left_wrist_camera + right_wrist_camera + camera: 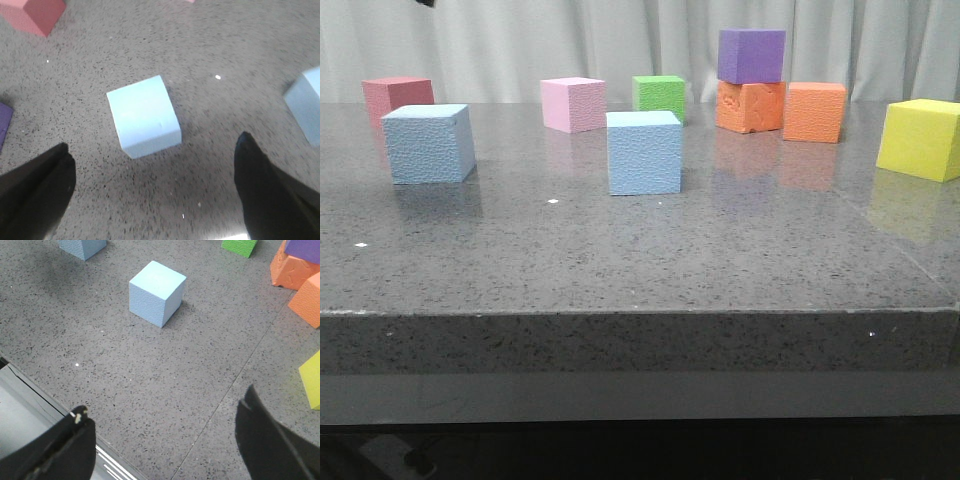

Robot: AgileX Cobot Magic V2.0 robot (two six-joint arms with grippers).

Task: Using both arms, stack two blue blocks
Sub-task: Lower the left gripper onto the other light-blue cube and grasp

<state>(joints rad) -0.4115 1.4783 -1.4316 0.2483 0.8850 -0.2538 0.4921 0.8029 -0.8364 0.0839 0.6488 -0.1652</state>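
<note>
Only wrist views show each tool (pixel 155 192) (pixel 165 445), spread wide above blue blocks (pixel 644 152).

Bare table (pixel 620 260) lies between both blue blocks (pixel 428 143) (pixel 643 152); pink cube (pixel 573 104) stands just behind the gap.

Both blue blocks (pixel 429 144) (pixel 644 152) look like matte foam with a pebbly skin. The table (pixel 640 255) is speckled grey stone, polished enough to mirror the cubes faintly.
</note>
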